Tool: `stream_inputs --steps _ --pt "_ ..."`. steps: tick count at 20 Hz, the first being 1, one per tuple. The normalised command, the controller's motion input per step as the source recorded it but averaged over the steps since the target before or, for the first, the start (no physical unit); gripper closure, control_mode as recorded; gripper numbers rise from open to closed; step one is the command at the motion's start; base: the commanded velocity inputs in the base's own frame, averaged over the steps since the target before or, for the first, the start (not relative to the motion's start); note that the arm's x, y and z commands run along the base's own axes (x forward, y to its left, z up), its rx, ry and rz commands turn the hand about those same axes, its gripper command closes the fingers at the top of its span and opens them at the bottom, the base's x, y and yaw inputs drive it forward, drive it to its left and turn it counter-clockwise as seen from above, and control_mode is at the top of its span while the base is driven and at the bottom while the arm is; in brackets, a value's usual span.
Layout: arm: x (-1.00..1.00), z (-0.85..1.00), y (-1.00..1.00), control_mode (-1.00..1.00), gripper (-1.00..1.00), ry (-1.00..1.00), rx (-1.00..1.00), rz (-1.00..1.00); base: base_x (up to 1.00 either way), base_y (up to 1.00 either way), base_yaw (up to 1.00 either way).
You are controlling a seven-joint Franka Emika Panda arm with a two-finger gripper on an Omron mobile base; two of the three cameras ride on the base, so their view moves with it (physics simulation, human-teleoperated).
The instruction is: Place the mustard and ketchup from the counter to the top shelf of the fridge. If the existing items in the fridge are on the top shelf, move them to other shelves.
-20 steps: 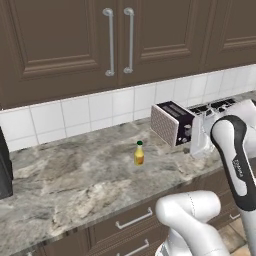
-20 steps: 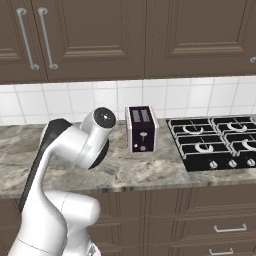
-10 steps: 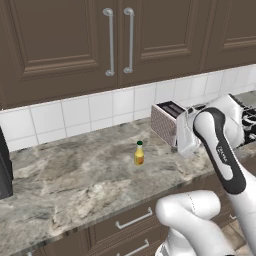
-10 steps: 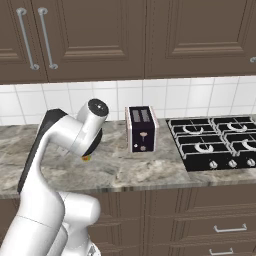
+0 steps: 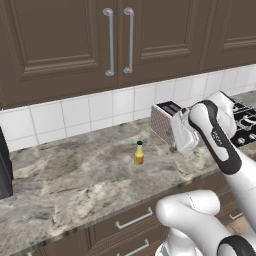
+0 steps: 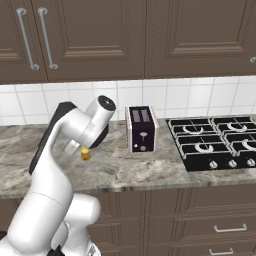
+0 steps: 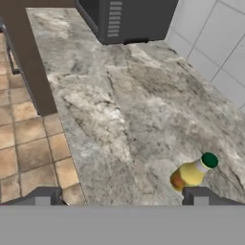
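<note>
A small yellow mustard bottle (image 5: 139, 153) with a green cap stands upright on the marbled stone counter (image 5: 75, 175), about midway between the tiled back wall and the front edge, well to the left of a dark toaster (image 5: 167, 122) that sits near the back. The white robot arm bends over the counter between toaster and bottle; its gripper (image 7: 122, 196) hangs above the stone with the two dark fingertips (image 7: 42, 196) spread as wide as they go and nothing between them. In the hand view the bottle (image 7: 193, 172) lies close by the right-hand fingertip, not yet between the two. The task looks barely begun — the mustard is still on the counter and ungrasped, and carrying it to the fridge's top shelf remains. No ketchup can be made out on the counter, and the fridge lies outside these pictures, so what sits on its shelves cannot be told. From the right base view the arm covers most of the bottle (image 6: 86, 155) — just its orange-yellow base peeks out. A stovetop (image 6: 215, 142) sits at the counter's right end.
</note>
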Motion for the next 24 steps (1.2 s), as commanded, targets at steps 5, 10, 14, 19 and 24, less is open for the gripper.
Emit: stream_inputs --steps 5,10,14,19,24 --pt "0.00 -0.27 0.05 -1.00 -1.00 0.00 0.00 0.03 0.00 0.00 0.00" --pt "0.00 -0.41 0.13 -1.00 -1.00 0.00 0.00 0.02 0.00 0.00 0.00" --pt "0.14 -0.25 0.24 -1.00 -1.00 0.00 0.00 0.00 0.00 0.00 0.00" --pt "0.30 -0.20 0.24 -1.00 -1.00 0.00 0.00 0.00 0.00 0.00 0.00" --pt "0.44 -0.07 0.04 -1.00 -1.00 0.00 0.00 0.00 0.00 0.00 0.00"
